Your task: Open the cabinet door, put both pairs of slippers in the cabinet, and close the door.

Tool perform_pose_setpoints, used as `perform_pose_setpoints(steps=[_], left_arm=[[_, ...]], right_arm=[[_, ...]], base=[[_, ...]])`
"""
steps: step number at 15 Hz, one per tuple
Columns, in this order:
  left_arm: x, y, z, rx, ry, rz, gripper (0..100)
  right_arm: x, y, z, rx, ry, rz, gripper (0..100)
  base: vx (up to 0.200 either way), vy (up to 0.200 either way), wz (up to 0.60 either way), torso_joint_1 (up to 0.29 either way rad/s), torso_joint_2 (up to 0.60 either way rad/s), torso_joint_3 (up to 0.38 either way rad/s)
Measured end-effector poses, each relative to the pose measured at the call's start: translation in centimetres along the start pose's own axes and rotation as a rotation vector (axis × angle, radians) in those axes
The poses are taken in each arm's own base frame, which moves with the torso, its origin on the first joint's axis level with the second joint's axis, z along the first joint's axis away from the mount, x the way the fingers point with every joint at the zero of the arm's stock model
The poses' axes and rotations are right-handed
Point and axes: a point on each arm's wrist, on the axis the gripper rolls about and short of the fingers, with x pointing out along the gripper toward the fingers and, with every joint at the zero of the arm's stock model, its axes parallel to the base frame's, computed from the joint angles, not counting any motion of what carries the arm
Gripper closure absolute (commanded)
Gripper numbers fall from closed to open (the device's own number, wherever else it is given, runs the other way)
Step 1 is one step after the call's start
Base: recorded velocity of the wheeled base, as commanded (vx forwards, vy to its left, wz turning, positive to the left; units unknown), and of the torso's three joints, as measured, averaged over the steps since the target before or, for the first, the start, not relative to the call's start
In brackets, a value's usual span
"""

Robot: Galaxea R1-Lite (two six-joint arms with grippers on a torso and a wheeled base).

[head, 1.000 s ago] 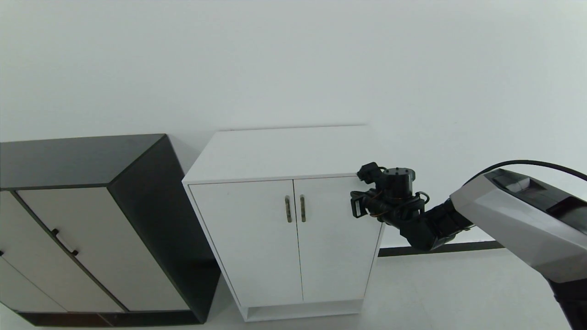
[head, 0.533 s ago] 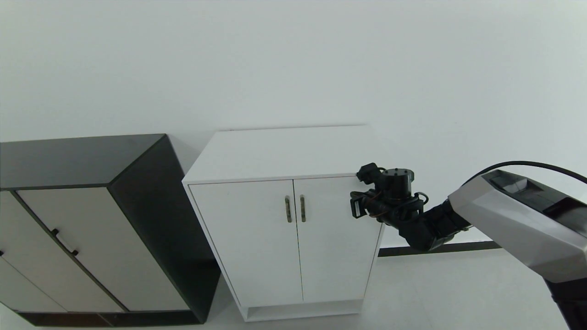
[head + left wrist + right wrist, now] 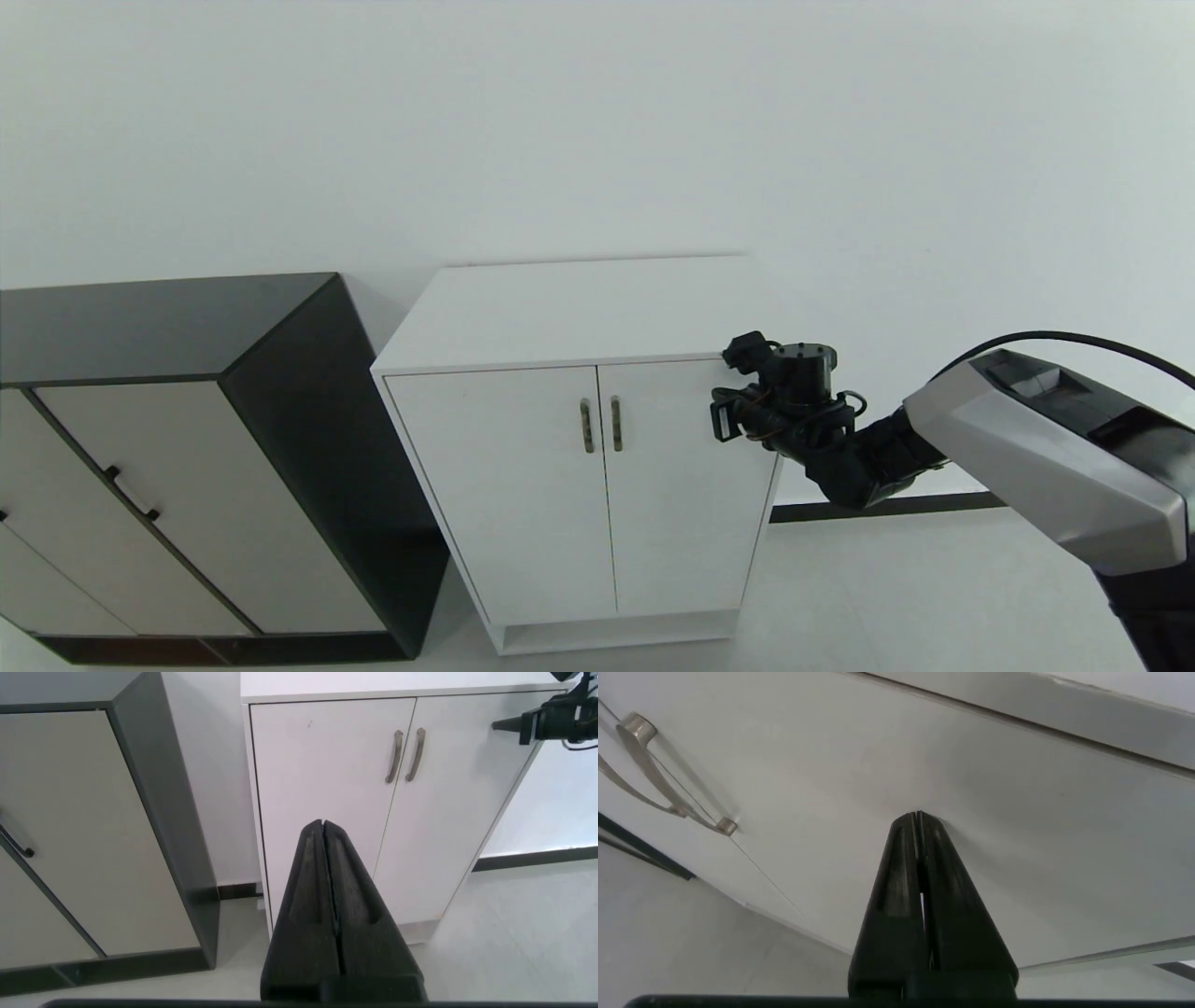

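The white two-door cabinet (image 3: 523,485) stands shut at 12 o'clock. Its right door (image 3: 686,485) likely swings light and rigid; grasp the slim metal bar handle (image 3: 616,424). The right gripper (image 3: 918,819), clenched empty, sits at the handle's 3 o'clock; the left gripper (image 3: 322,824) is likewise clenched.

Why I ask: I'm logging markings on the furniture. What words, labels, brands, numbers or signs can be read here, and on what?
None: no readable text shows anywhere.
White cabinet: its doors, top and handles are blank.
Dark cabinet: no print visible.
Wall: bare.
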Motion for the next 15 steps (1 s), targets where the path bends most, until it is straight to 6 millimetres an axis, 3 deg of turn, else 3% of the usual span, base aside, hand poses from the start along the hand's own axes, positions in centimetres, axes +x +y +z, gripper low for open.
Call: perform_pose_setpoints(steps=[3,9,12,15], left_arm=[[0.0,0.0,0.0,0.000,0.000,0.000,100],[0.0,0.0,0.0,0.000,0.000,0.000,100],[0.0,0.0,0.0,0.001,0.000,0.000,100],[0.0,0.0,0.0,0.001,0.000,0.000,100]], right_arm=[[-0.4,0.0,-0.4,-0.001,0.019,0.001,100],[-3.9,0.6,0.4,-0.003,0.012,0.014,100],[-7.0,0.5,-0.6,-0.006,0.045,0.006,100],[-11.9,-0.2,-1.1,-0.006,0.102,-0.006,100]], base=[[0.000,0.000,0.00,0.000,0.00,0.000],[0.000,0.000,0.00,0.000,0.00,0.000],[0.000,0.000,0.00,0.000,0.00,0.000],[0.000,0.000,0.00,0.000,0.00,0.000]])
